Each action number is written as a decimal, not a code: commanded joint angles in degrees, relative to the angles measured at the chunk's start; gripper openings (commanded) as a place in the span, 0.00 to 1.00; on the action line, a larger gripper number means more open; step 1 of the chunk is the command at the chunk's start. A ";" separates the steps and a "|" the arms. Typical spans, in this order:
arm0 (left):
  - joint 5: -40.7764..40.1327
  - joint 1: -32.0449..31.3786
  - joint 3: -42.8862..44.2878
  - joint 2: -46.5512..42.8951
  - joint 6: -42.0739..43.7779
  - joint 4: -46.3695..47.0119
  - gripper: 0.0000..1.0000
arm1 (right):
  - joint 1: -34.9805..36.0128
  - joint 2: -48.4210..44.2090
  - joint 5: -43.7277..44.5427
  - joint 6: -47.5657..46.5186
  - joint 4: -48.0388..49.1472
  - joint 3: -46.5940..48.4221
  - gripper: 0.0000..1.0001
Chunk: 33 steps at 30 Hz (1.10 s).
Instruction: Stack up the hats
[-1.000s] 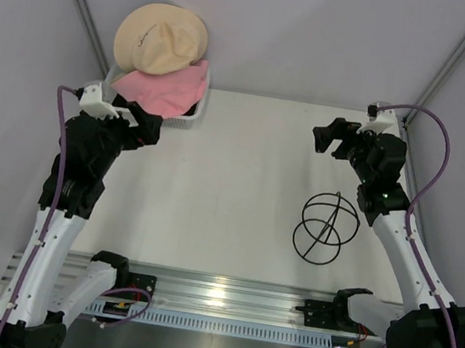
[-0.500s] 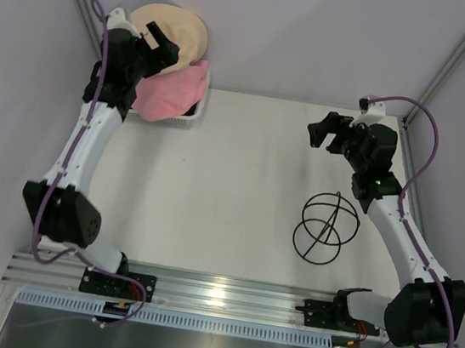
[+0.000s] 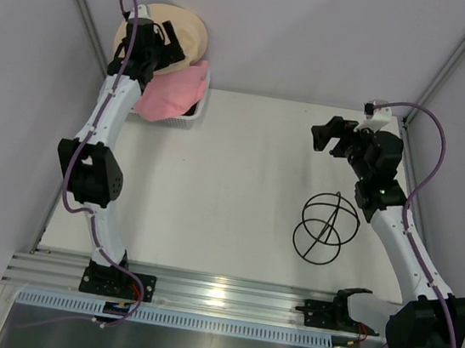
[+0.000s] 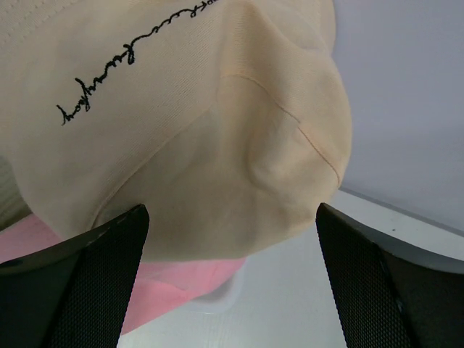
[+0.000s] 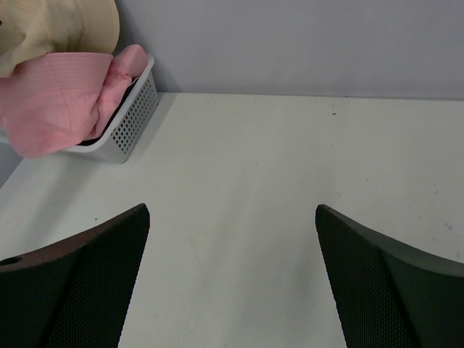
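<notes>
**My left gripper [image 4: 232, 210] is up at the cream hat [image 4: 181, 123]**

My left gripper is wide open. Its two black fingers stand far apart, and nothing is pinched between them. Right in front of it is the cream hat, soft and floppy, with a thin line of dark curly writing stitched on it. I cannot tell if my fingers touch the cloth.

The cream hat lies on top of the pink hat [image 3: 174, 93]. Both are heaped on the white basket [image 3: 190, 119], in the far left corner of the table [image 3: 233, 166]. The pink hat spills over the basket's rim.

My right gripper [image 3: 327, 137] is spread open too — it holds nothing at all. It hangs over the far right part of the table, well apart from the hats, and it looks across at them. Near that arm, closer to my bases, the black wire stand [image 3: 324, 225] sits on the table.
</notes>
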 commanded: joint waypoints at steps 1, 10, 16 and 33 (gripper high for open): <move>-0.79 0.52 2.25 -4.20 6.30 -1.05 0.99 | 0.20 -0.91 1.04 -0.94 2.27 -0.72 1.00; -2.98 1.75 -5.85 -10.89 18.08 0.89 0.99 | 0.38 2.08 -0.54 0.38 2.71 0.51 0.99; -0.61 3.24 -3.47 -4.84 24.76 2.72 1.00 | 0.47 3.04 -0.63 1.87 5.43 0.51 0.99; -1.67 5.53 3.04 0.64 29.95 5.19 0.01 | 2.23 3.23 3.76 1.96 4.12 2.54 1.00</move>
